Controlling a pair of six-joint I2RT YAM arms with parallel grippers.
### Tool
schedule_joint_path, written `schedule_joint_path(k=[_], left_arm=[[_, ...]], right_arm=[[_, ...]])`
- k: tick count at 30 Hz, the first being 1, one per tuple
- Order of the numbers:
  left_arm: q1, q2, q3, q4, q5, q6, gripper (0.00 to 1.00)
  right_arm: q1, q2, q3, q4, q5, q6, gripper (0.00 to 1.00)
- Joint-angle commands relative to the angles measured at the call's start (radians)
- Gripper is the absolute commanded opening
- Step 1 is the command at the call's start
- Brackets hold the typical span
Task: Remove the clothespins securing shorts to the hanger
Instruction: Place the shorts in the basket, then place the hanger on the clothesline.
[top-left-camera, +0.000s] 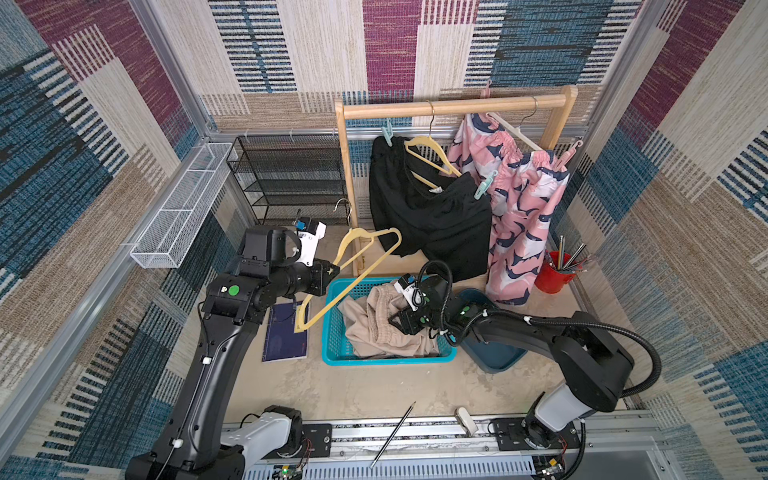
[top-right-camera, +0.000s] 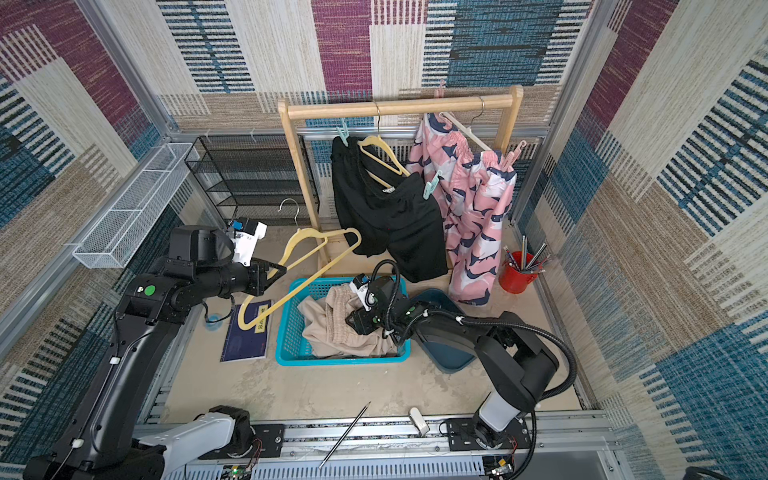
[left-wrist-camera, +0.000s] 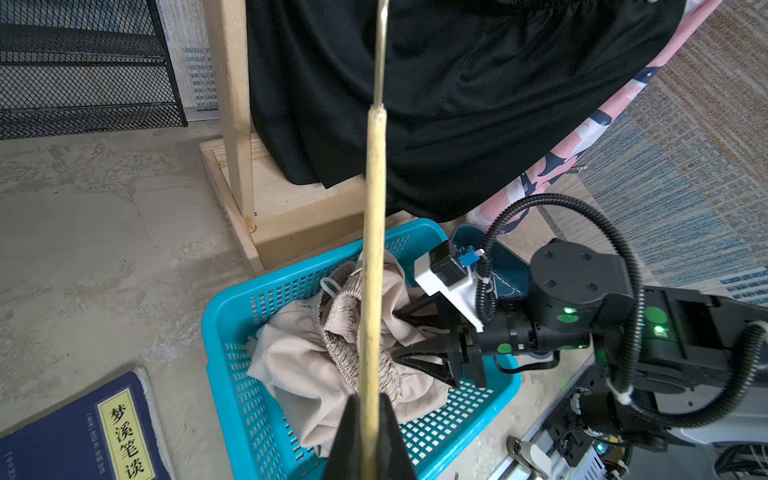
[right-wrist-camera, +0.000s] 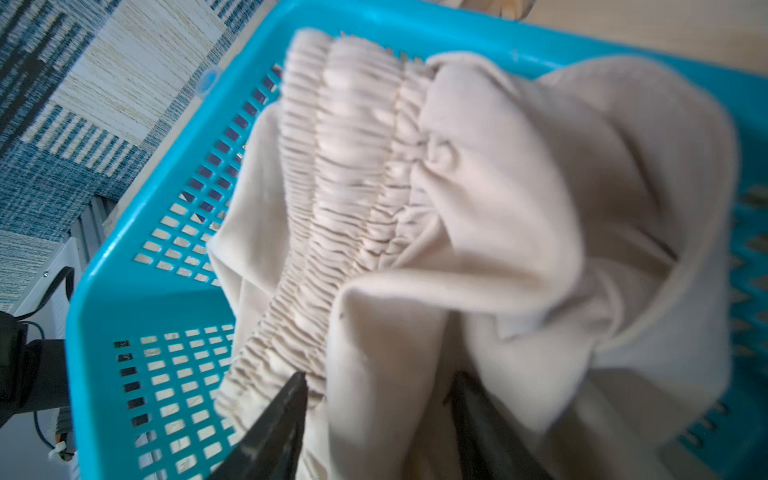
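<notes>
left gripper (top-left-camera: 332, 272) is clamped tight on one arm of an empty yellow hanger (left-wrist-camera: 372, 249), holding it in the air beside the teal basket (top-left-camera: 386, 360) (nothing is pinned to it). right gripper (left-wrist-camera: 405, 336) sits low in that basket with its jaws standing apart over the beige shorts (top-left-camera: 374, 328). the wrist view is blurred, so i cannot tell whether the fingers press the cloth or only straddle a fold, but nothing looks gripped. the clothespins left to deal with are up on the wooden rack (top-left-camera: 453, 107). a mint clothespin (top-left-camera: 387, 132) sits at the waistband of the black shorts (top-left-camera: 432, 216), a second mint clothespin (top-left-camera: 485, 184) at the far end of that pair's hanger, and a pink clothespin (top-left-camera: 571, 151) on the pink shorts (top-left-camera: 519, 216). i judge them light, stiff, slick and sprung shut. the hold belongs on the tail ends, squeezed together until the mouth lets go, never on the clamping end. the fabric is soft and limp and will likely sag or slide once a pin comes away, so steadying the hanger would help.
</notes>
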Motion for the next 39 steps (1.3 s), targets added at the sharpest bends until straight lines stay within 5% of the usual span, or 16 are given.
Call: schedule_joint_path(k=[1,10,20,33,39], left_arm=[[0.002,0.001,-0.002,0.047,0.041,-0.014,0.0],[0.004,-0.003,-0.016,0.063,0.138,0.013,0.0],[0.006,-0.026,-0.061,0.058,0.485,0.14,0.0],[0.006,-0.029,-0.104,0.013,0.637,0.259,0.0],[0.006,-0.009,-0.109,0.01,0.66,0.27,0.0]], right_arm=[[-0.001,-0.068,0.029,-0.132,0.071,-0.011,0.64],[-0.142,-0.292,0.035,-0.27,-0.087,-0.016,0.7],[-0.496,-0.437,-0.021,-0.107,-0.593,-0.05,0.68],[-0.77,-0.524,-0.035,-0.148,-0.767,-0.157,0.67],[-0.799,-0.503,-0.026,-0.129,-0.914,-0.212,0.67]])
